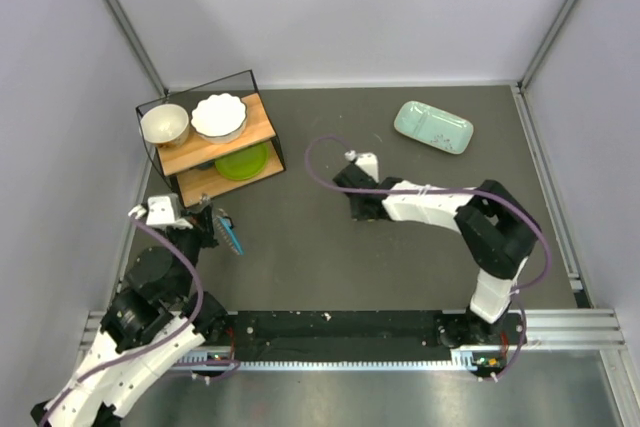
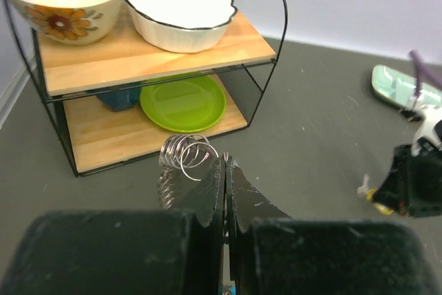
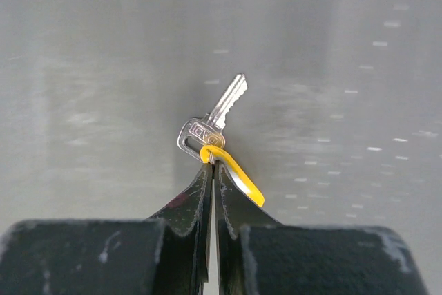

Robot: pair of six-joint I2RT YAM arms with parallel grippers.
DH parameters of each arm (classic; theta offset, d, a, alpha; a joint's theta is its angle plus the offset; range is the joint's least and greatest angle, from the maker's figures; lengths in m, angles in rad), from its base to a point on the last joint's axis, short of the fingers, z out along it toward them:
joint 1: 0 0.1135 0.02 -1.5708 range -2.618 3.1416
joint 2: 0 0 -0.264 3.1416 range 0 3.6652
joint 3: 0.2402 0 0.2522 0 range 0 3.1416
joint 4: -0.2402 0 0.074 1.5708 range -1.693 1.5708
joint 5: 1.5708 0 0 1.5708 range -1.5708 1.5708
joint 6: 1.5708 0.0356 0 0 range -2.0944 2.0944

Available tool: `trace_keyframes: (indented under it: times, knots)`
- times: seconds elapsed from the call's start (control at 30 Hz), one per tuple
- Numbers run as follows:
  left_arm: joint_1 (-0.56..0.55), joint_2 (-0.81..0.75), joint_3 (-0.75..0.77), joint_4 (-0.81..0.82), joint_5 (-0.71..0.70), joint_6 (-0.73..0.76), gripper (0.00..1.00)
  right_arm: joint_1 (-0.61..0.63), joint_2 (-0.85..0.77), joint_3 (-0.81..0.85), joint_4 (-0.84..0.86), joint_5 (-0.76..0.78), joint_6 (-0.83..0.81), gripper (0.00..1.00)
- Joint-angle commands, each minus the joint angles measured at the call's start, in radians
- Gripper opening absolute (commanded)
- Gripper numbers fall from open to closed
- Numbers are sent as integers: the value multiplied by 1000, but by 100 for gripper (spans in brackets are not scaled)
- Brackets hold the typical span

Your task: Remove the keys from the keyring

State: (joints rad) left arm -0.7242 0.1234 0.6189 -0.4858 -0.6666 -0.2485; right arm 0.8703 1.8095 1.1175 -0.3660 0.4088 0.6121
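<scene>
A: Two items. Where?
B: Left, by the rack (image 2: 83, 67): keyring (image 2: 188, 153), pinched in your left gripper (image 2: 226, 170), jaws shut. Centre: key (image 3: 215, 117), clamped in your right gripper (image 3: 212, 165).
A: Handling?
B: The keyring looks light and springy, the key stiff and slick. Take the key by its head.

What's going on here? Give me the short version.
The two arms are taking keys off a ring. The left end effector is shut on the coiled keyring in front of the wire shelf rack, with a long blue strip beside it. The right end effector, well apart over the table, is shut on a yellow loop carrying a silver key. That key is already clear of the keyring.
</scene>
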Motion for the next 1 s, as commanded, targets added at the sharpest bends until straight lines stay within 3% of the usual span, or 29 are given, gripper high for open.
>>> trace_keyframes:
  times: [0.0, 0.2, 0.4, 0.43, 0.47, 0.57, 0.67, 0.77, 0.87, 0.97]
  knots:
    - [3, 93, 13, 92, 79, -17, 0, -117, -123, -99, 19, 41, -35, 0]
    - [2, 356, 44, 151, 206, -44, 0, -298, -202, -194, 44, 9, -67, 0]
    - [2, 641, 88, 217, 282, -71, 0, -387, -260, -226, 61, -48, -104, 3]
    - [2, 669, 96, 230, 298, -75, 0, -389, -271, -225, 61, -53, -110, 8]
    - [2, 699, 102, 236, 306, -81, 0, -389, -300, -225, 58, -59, -115, 20]
    - [2, 800, 130, 260, 318, -86, 0, -387, -360, -231, 55, -83, -130, 43]
    - [2, 878, 153, 282, 343, -109, 0, -387, -443, -240, 45, -111, -153, 53]
    - [2, 914, 142, 390, 453, -103, 0, -387, -516, -251, 42, -140, -169, 57]
    - [3, 938, 130, 469, 483, -113, 0, -387, -562, -249, 39, -185, -184, 73]
    - [3, 1008, 169, 448, 440, -123, 0, -387, -585, -246, 35, -222, -187, 85]
